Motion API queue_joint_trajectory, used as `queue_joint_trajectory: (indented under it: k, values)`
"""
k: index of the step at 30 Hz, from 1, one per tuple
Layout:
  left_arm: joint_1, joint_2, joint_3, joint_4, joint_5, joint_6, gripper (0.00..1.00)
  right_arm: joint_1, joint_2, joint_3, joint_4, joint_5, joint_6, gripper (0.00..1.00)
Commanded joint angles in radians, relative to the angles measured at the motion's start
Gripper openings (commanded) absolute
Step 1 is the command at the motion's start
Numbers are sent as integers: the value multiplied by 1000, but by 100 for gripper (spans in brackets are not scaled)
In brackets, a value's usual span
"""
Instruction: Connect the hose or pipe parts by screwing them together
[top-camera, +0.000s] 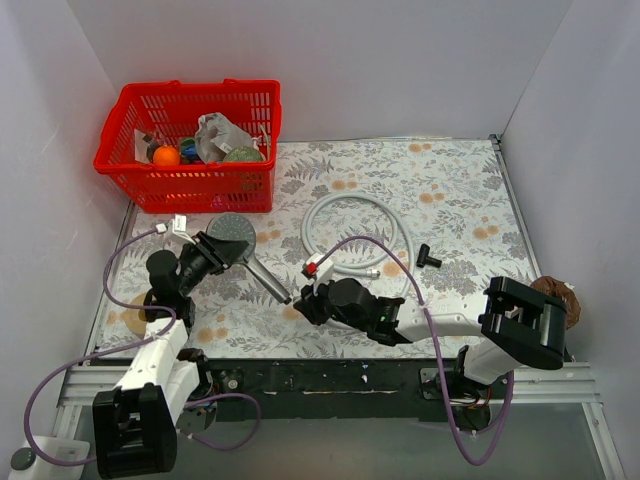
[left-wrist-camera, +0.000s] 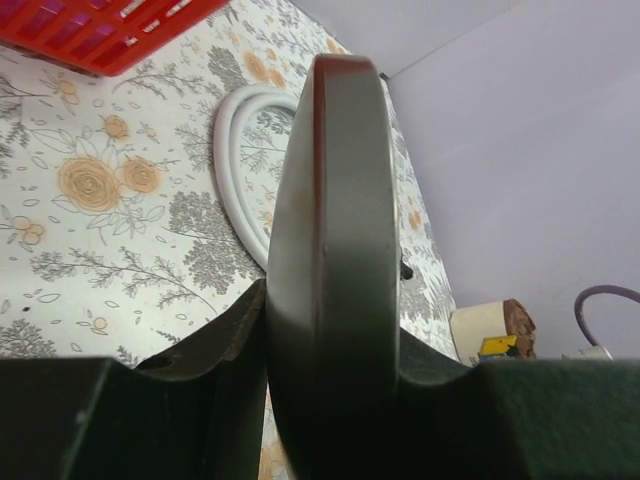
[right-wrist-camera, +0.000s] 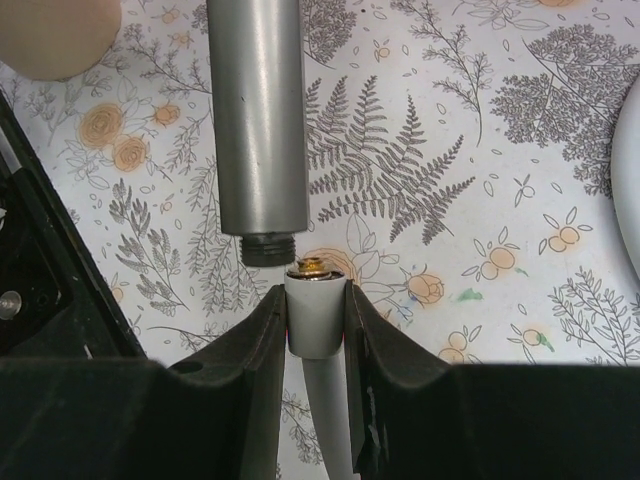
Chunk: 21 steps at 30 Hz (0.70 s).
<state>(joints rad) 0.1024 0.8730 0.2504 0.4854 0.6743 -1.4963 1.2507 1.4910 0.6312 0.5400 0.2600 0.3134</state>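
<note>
The grey round-faced shower head (top-camera: 233, 231) is clamped edge-on in my left gripper (top-camera: 213, 250), which is shut on its rim (left-wrist-camera: 330, 250). Its slim metallic handle (top-camera: 270, 278) slants down to the right, off the mat. My right gripper (top-camera: 306, 299) is shut on the whitish hose's end nut (right-wrist-camera: 316, 318), which points up at the handle's dark threaded end (right-wrist-camera: 265, 248). Nut and thread sit a small gap apart, with the thread slightly to the left of the nut. The rest of the hose (top-camera: 356, 201) lies coiled on the floral mat behind.
A red basket (top-camera: 190, 145) holding several small items stands at the back left. A small black part (top-camera: 430, 257) lies right of the coil. A brown roll (top-camera: 560, 293) sits at the right edge and a beige disc (top-camera: 130, 322) by the left arm. Purple cables loop from both arms.
</note>
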Motion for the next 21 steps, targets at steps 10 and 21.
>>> queue_joint_trajectory:
  k: [10, 21]
  values:
    - [163, -46, 6, -39, -44, -2, 0, -5, 106, -16, -135, 4, 7, 4]
    - [146, -2, -13, 4, 11, 11, 0, -14, 255, 171, -258, 33, -19, 41]
